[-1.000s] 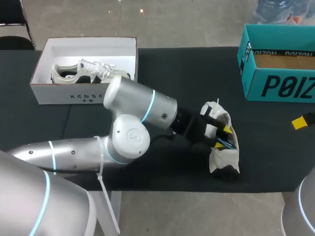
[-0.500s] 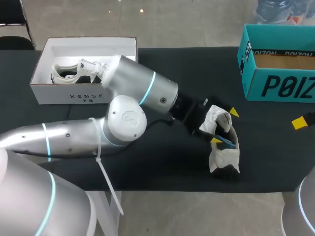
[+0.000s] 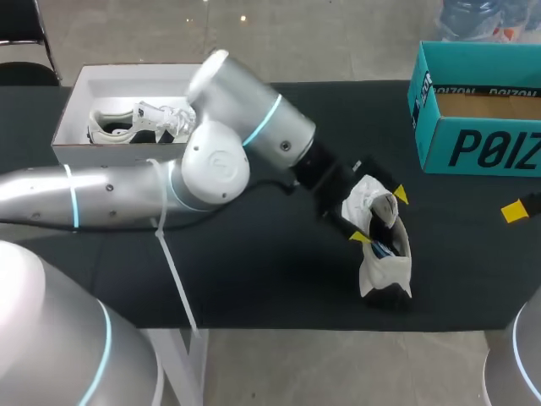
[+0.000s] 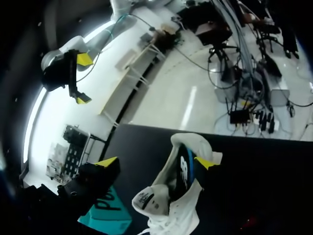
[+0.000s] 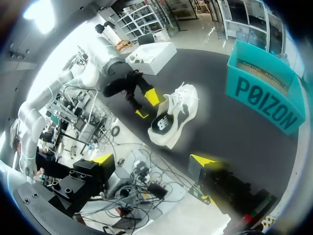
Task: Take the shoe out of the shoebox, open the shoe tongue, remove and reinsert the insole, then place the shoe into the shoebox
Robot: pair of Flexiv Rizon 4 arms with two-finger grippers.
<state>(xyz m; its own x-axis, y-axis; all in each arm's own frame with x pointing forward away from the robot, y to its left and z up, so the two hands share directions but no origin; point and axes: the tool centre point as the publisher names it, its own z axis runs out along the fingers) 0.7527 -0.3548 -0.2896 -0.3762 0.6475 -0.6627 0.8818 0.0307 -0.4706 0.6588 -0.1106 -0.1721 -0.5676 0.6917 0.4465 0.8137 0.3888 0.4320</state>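
Note:
A white and black sneaker [image 3: 385, 262] rests on the black table near the front edge, its opening facing up and a blue insole [image 3: 385, 246] showing inside. My left gripper [image 3: 380, 216] hovers open just over the shoe's collar, one yellow tip on each side of the tongue. In the left wrist view the sneaker [image 4: 168, 198] sits below the open left gripper [image 4: 156, 162]. My right gripper [image 5: 152, 160] stays open at the table's right edge, well away from the sneaker [image 5: 172, 117]; one right fingertip [image 3: 513, 211] shows in the head view.
A white shoebox [image 3: 84, 156] with a second shoe [image 3: 139, 121] stands at the back left. A teal box [image 3: 482, 148] stands open at the back right. The left arm stretches across the table's middle.
The left gripper has opened wide and drawn back out of the shoe's opening. Its elbow swung toward the back. The sneaker stayed where it was.

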